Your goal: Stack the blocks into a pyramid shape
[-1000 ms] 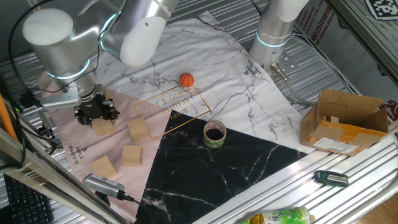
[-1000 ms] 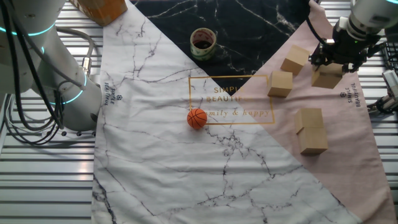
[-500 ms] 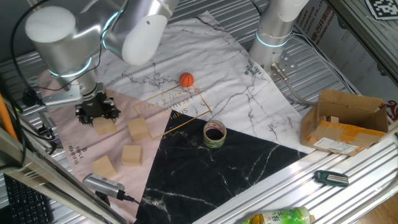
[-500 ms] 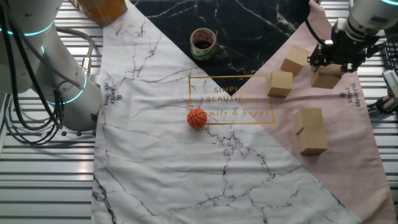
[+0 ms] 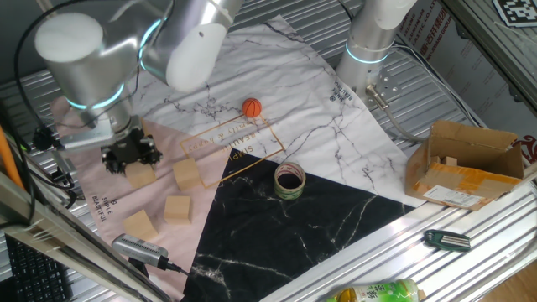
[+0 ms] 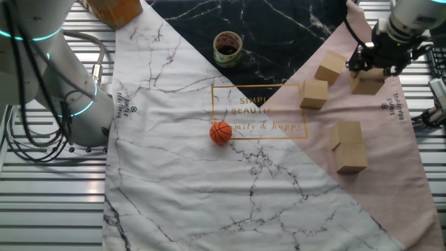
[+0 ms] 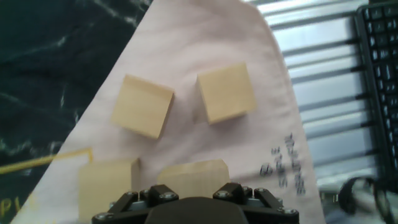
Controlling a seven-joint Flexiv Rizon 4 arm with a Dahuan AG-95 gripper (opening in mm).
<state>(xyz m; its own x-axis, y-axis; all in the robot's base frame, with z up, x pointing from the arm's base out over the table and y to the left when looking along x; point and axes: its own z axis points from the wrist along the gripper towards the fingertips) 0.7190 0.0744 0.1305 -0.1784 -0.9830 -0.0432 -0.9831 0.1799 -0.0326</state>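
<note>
I see my gripper (image 6: 374,64) hanging right over one block (image 6: 367,82) near the edge of the pink cloth (image 6: 390,139) on the table. The fingers are spread about half open, and the hand view shows the black base of the hand and the top of that block (image 7: 193,172) under it. The other blocks (image 5: 186,174) lie close by on the same pink cloth, and two (image 6: 347,146) sit touching each other. None are stacked yet, so I think the pyramid is not started. The blocks look like plain wood, so I guess they are light, hard and do not squash. Their sides are flat and smooth, so I would pinch one on two opposite flat sides, near the middle, and squeeze straight so it does not twist or slip.
</note>
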